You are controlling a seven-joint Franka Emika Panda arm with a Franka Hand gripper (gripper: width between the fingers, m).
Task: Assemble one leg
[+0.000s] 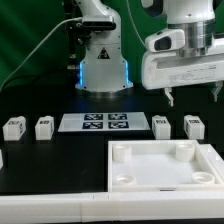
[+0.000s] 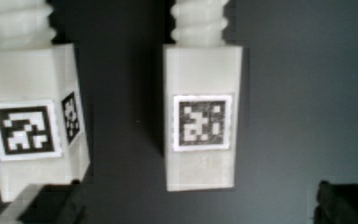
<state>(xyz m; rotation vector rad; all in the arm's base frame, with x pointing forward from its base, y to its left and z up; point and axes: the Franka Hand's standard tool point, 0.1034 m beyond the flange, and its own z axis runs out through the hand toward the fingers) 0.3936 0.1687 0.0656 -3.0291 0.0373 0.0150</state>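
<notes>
Two white legs lie on the black table at the exterior view's right, one (image 1: 162,126) beside the other (image 1: 195,126), each with a tag on its face. My gripper (image 1: 192,96) hangs open above them and holds nothing. In the wrist view the gripper (image 2: 197,208) is open, with dark fingertips (image 2: 48,206) at the picture's corners. One leg (image 2: 202,115) lies between the jaws' line, its threaded end pointing away. The second leg (image 2: 30,118) lies beside it, apart. Two more legs (image 1: 14,127) (image 1: 44,127) lie at the exterior view's left.
The marker board (image 1: 97,122) lies flat between the two pairs of legs. The large white tray-like piece (image 1: 122,152) with round corner sockets lies at the front right. The robot base (image 1: 103,62) stands behind the board. A white rail runs along the front edge.
</notes>
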